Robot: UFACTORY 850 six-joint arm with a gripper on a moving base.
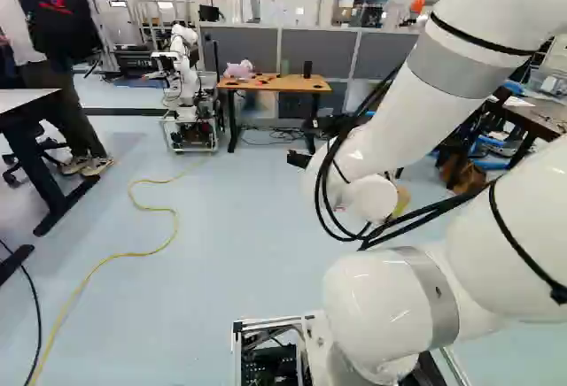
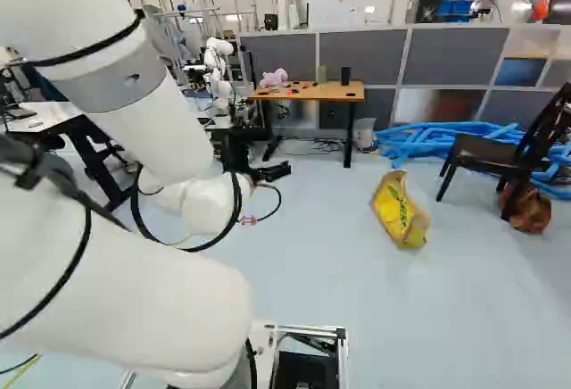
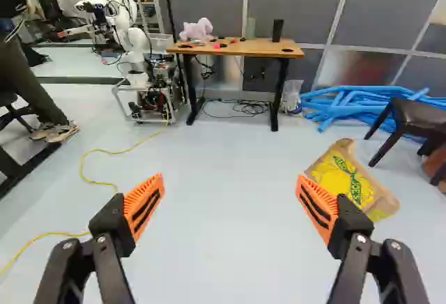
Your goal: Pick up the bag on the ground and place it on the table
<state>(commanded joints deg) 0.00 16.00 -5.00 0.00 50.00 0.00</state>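
In the right base view we see the whole bag (image 2: 400, 212) on the floor (image 2: 312, 264), nearer than the worktop (image 2: 328, 93); in the left, our arm (image 1: 421, 107) mostly covers it. Our wrist view shows the hand (image 2: 277, 172) wide open.

Green lettering (image 3: 356, 188) on yellow bag (image 3: 332, 180), red print (image 1: 58, 3) on backpack (image 1: 67, 32)

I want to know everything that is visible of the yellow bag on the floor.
The yellow bag has tan-brown edges and green lettering, and looks like creased paper or thin plastic. It lies on the pale floor, apart from the dark chair. Only the floor seems to touch it; the open gripper does not hold it. Its contents are hidden.
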